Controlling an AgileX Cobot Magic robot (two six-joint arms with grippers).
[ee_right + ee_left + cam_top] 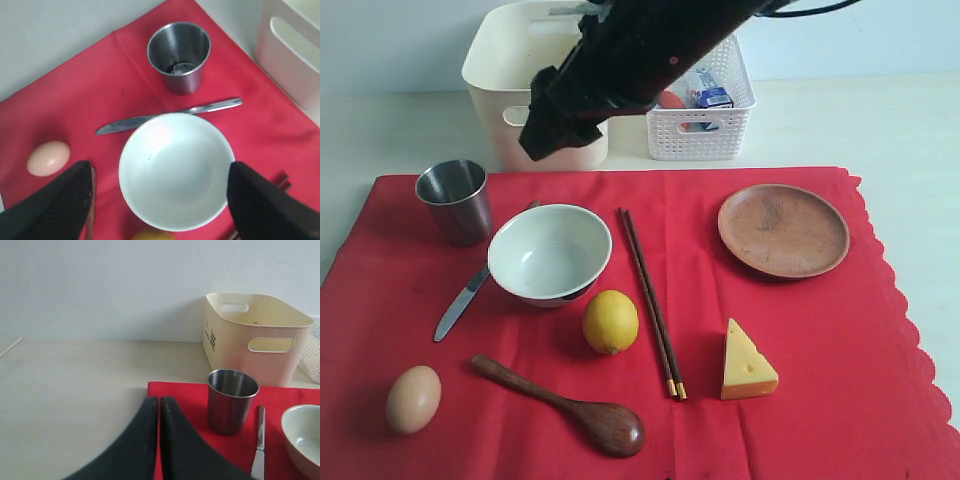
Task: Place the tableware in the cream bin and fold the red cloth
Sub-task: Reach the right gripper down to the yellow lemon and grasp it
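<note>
A pale, off-white tabletop (pixel 890 120) ran back to a plain light wall (pixel 100 290). The red cloth (pixel 810 390) lay spread flat over the near part of the table, its scalloped edge on the right of the exterior view.

All the tableware sat on the cloth. The steel cup (pixel 454 200) stood upright near the far left corner, and the white bowl (pixel 549 252) stood near it. The silver table knife (pixel 460 303) lay aslant just beside the bowl's left side. The dark chopsticks (pixel 650 300) lay side by side at the middle, gold tips toward the near edge. The round brown plate (pixel 783 230) sat to their right, and the dark wooden spoon (pixel 565 405) lay near the front.

An egg (pixel 413 398), a lemon (pixel 610 321) and a cheese wedge (pixel 747 362) also rested on the cloth.

Off the cloth, at the back, the cream bin (pixel 505 95) stood just beside a white lattice basket (pixel 705 125).

The right arm (pixel 620 60) reached across from the upper right. The right gripper (pixel 160 170) hung above the bowl with its fingers wide apart and gripping nothing. The left gripper (pixel 159 440) sat back from the cloth's far left corner with its fingers pressed together and nothing between them.
</note>
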